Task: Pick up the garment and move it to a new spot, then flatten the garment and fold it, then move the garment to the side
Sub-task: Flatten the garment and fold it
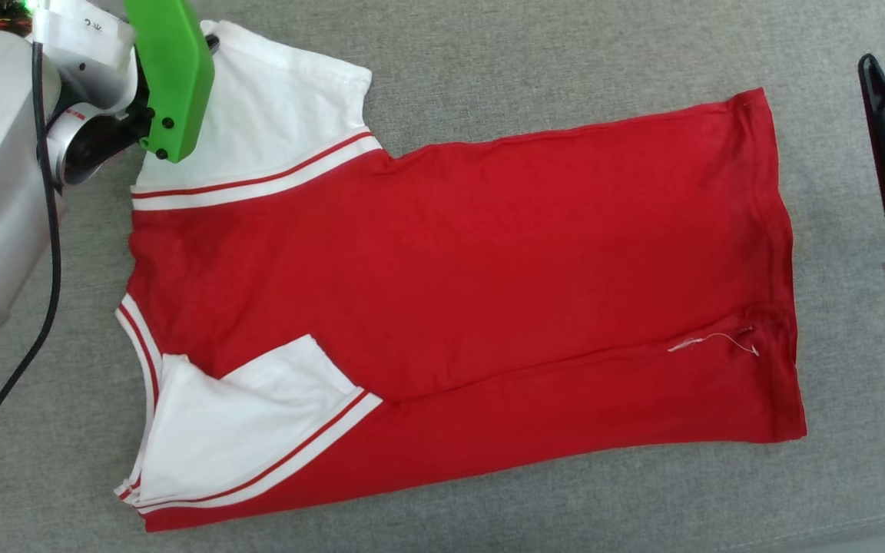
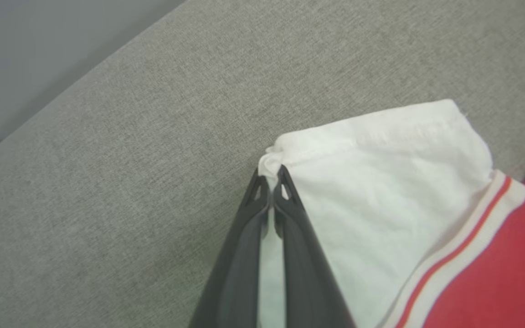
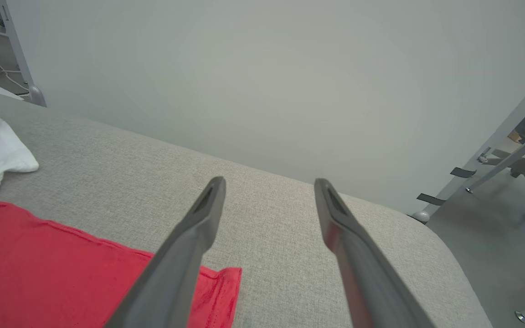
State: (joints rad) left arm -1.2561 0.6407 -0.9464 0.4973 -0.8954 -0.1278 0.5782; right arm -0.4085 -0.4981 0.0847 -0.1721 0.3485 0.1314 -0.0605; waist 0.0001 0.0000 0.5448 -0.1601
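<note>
- Garment is seen spread on the grey padded surface. Its long axis runs across the head view, with collar and sleeves toward the robot's left and the hem toward its right.
- The near sleeve and the near side are already folded in over the red body, while the far sleeve is laid out flat.
- The left gripper is clamped on the outer corner of the far sleeve. Its fingers are pressed together, with a small bunch of white fabric pinched at the tips.
- The right gripper is held with its fingers wide apart and nothing between them. It is above bare surface near the hem's far corner, and no contact with the fabric is seen.
- The coming move is judged to be a straightening drag of the garment toward the robot's right. From the pinched corner the hem lies toward the robot's right, along the long axis, so the corner would have to be carried that way.
- The left arm is by far the nearer to that sleeve; the right is placed at the opposite end.
- If the corner is pulled low, the thin fabric may drag the shoulder along.
</note>
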